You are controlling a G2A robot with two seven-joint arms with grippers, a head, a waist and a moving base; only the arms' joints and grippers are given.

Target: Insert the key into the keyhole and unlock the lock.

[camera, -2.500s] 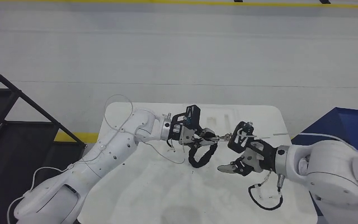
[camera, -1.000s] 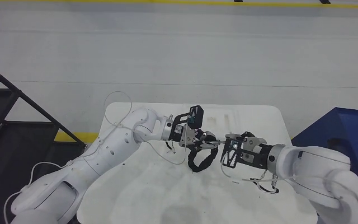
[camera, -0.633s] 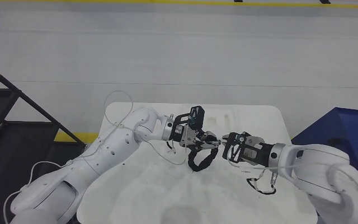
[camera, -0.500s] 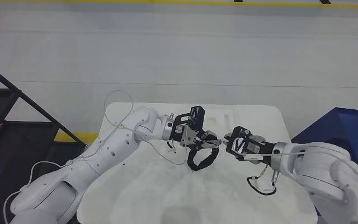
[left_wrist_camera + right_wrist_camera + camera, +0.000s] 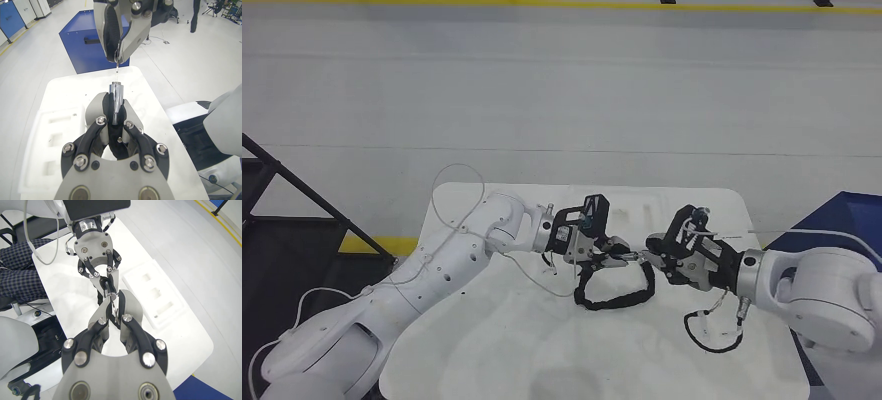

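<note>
Layout check: grippers are meeting mid-table, lock and key in line betw. them.
L gripper [image 5: 115, 103] is sitting above table [image 5: 492, 340] centre, clamping lock [image 5: 116, 94], w/ lock's end projecting twd R gripper [image 5: 114, 300]. R gripper is facing it from robot's right, pinching key [image 5: 117, 67]; key tip is meeting lock's end face, depth of entry n/k. Cable loop [image 5: 627, 297] is hanging fr. lock and trailing below both grippers, on robot's side of them. Foam tray [image 5: 140, 294] is lying on table nr far edge, behind grippers, apart fr. them. Cabinet [image 5: 79, 39] is standing on floor beyond table's right end.
</note>
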